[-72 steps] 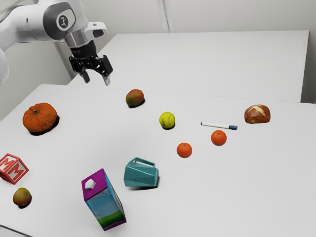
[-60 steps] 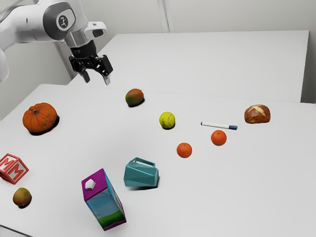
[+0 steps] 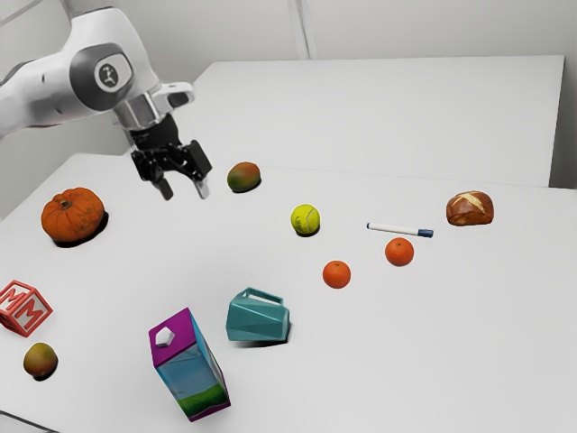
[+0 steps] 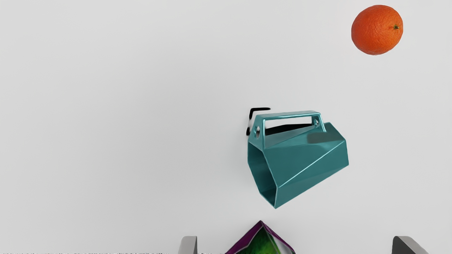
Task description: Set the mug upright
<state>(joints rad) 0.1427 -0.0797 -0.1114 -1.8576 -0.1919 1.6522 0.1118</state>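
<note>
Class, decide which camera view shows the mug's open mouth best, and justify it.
The wrist view: the mouth of the tipped mug faces partly toward the camera, revealing the inner wall. The exterior view shows its side and handle.

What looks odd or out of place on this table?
The mug: it lies on its side, handle uppermost, its open mouth facing sideways. A mug normally stands on its base, so it looks tipped over. I can see no spill or crack on this side of it.
</note>
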